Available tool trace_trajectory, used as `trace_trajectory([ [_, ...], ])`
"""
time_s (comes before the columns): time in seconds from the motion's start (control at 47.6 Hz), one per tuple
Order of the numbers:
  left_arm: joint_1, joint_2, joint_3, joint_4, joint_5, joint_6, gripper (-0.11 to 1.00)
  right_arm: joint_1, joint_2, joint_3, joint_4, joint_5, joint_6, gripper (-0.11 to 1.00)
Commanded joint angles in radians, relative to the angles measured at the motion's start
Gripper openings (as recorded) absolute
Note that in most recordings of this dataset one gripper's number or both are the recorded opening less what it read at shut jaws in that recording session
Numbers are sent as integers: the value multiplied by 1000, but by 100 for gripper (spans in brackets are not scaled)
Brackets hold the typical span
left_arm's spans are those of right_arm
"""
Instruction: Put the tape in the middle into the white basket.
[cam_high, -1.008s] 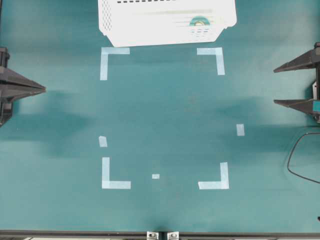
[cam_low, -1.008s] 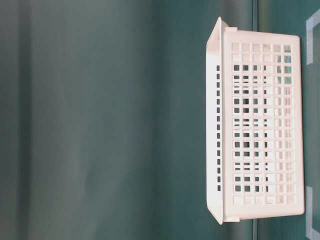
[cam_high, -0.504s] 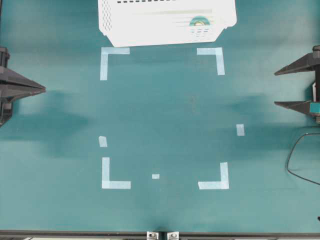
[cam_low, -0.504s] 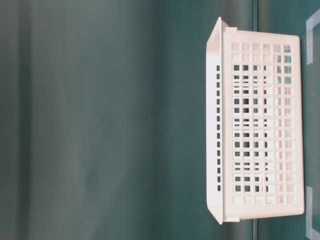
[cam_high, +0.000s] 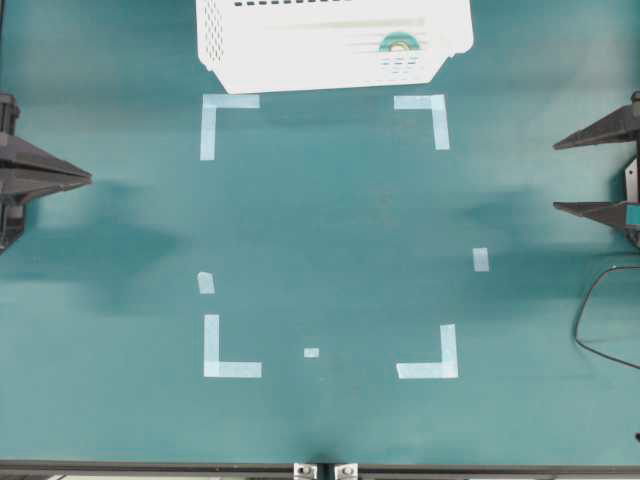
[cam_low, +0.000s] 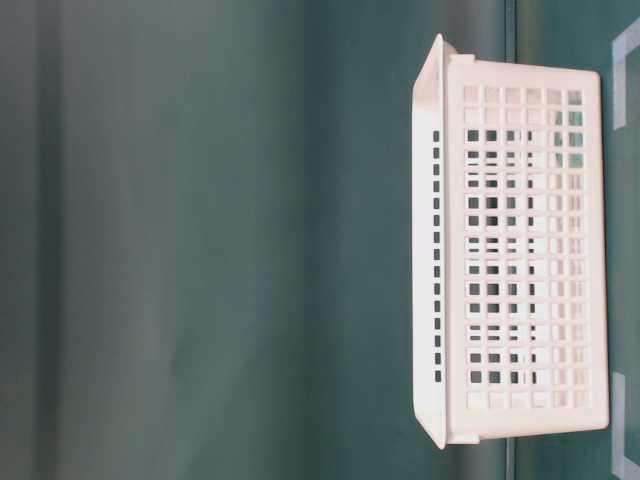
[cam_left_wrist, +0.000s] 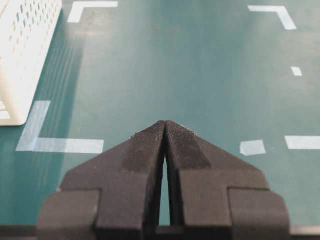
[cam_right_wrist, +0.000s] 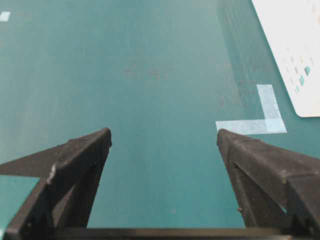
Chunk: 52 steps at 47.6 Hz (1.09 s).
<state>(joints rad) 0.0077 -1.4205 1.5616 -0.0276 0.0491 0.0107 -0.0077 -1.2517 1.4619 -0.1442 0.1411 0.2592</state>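
Observation:
The teal tape (cam_high: 398, 43) lies inside the white basket (cam_high: 300, 62), near its right end, at the top of the overhead view. At table level the basket (cam_low: 520, 260) shows its slotted wall, and the teal roll can be made out through it. My left gripper (cam_high: 86, 179) rests at the left table edge, shut and empty; its tips (cam_left_wrist: 165, 123) meet in the left wrist view. Over at the right edge my right gripper (cam_high: 556, 177) stands wide open with nothing between its fingers (cam_right_wrist: 164, 134). Both are far from the basket (cam_left_wrist: 22, 55) (cam_right_wrist: 295, 45).
Pale-blue corner marks (cam_high: 228, 118) (cam_high: 430, 360) and small strips (cam_high: 481, 259) outline a rectangle on the green table. A black cable (cam_high: 585, 320) loops at the right edge. The table's front rim (cam_high: 320, 466) runs along the bottom.
My right gripper has drawn back slightly toward the right edge, still open. The left gripper, basket and tape have not moved.

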Motion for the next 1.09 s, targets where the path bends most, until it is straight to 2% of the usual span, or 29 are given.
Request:
trace_trajectory([
  [0.0,2,8,-9,0,-8,0,-11,2,9,-9,-2,-20,0,95],
  [0.378,2,9,-11,0,-9,0,-11,2,12,6,-2,-41,0,95],
  [0.756,2,8,-9,2,-8,0,-11,0,12,87,-5,-186,0,95],
  [1.071,2,8,-9,0,-8,0,-11,0,12,92,-11,-193,-2,95],
])
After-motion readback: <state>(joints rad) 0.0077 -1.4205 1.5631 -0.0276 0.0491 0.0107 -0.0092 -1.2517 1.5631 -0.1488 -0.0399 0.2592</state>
